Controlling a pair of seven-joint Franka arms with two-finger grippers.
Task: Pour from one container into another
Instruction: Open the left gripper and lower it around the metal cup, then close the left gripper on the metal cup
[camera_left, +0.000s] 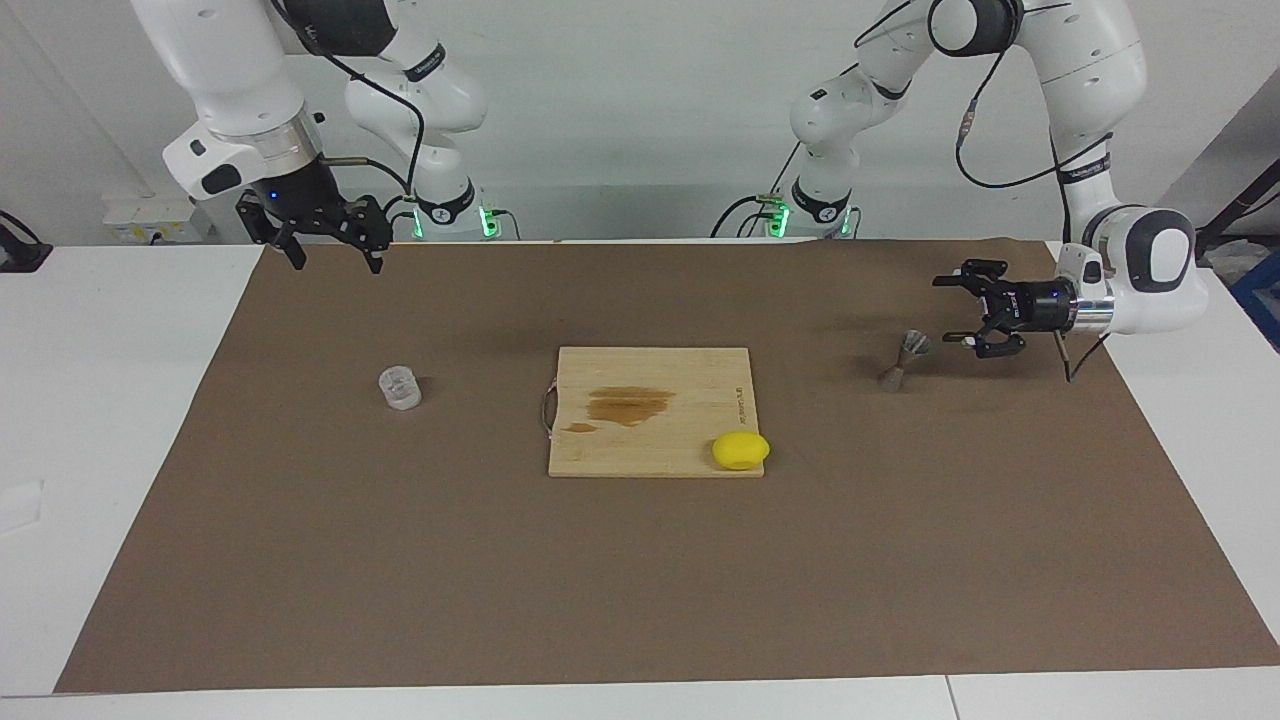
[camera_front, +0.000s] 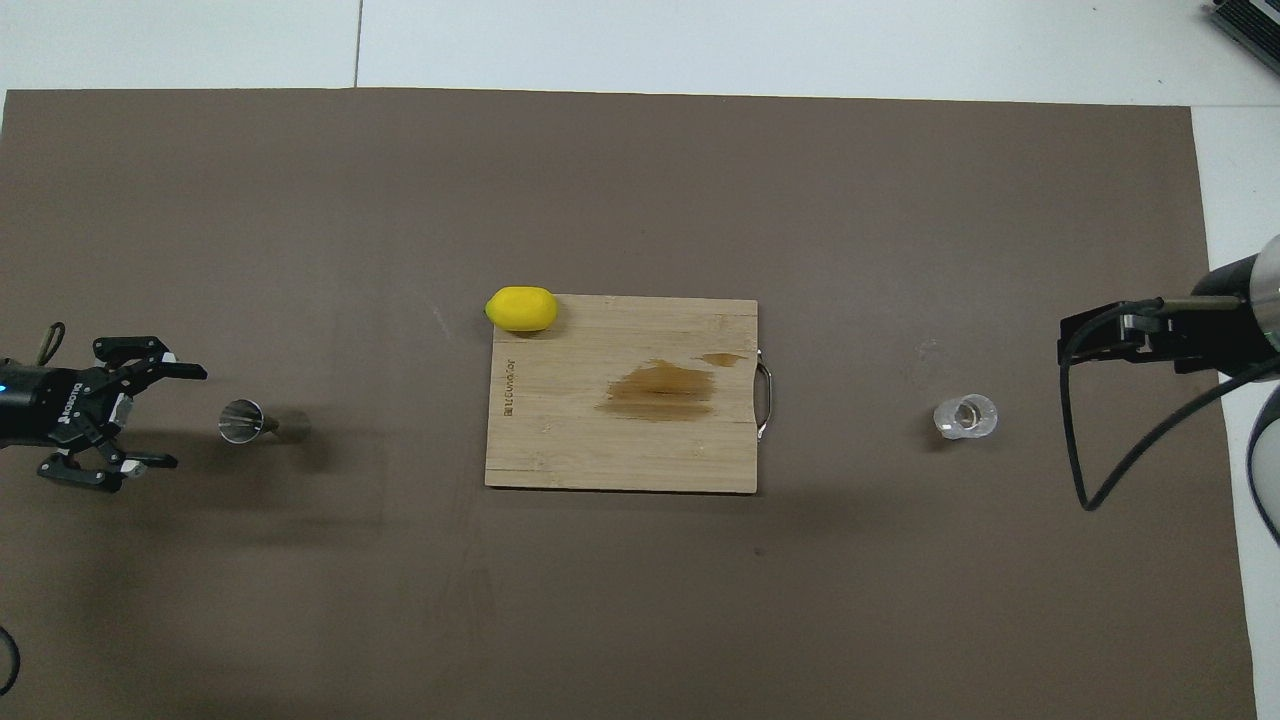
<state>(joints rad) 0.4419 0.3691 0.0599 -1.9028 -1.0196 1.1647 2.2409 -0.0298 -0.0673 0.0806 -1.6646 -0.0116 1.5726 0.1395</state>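
Note:
The small clear glass cup (camera_left: 400, 388) (camera_front: 965, 417) stands on the brown mat toward the right arm's end of the table. The silver hourglass jigger (camera_left: 905, 358) (camera_front: 245, 421) stands upright toward the left arm's end. My left gripper (camera_left: 950, 312) (camera_front: 185, 417) lies level well above the mat. It is open, its fingers point at the jigger from the table's end, and a small gap separates them from it. My right gripper (camera_left: 338, 262) (camera_front: 1100, 338) hangs open, fingers down, high over the mat's end and apart from the cup. It holds nothing.
A wooden cutting board (camera_left: 650, 450) (camera_front: 620, 460) with a dark wet stain lies mid-mat between cup and jigger. A yellow lemon (camera_left: 741, 450) (camera_front: 521, 309) rests at its corner away from the robots, toward the left arm's end. White tabletop (camera_left: 120, 400) surrounds the mat.

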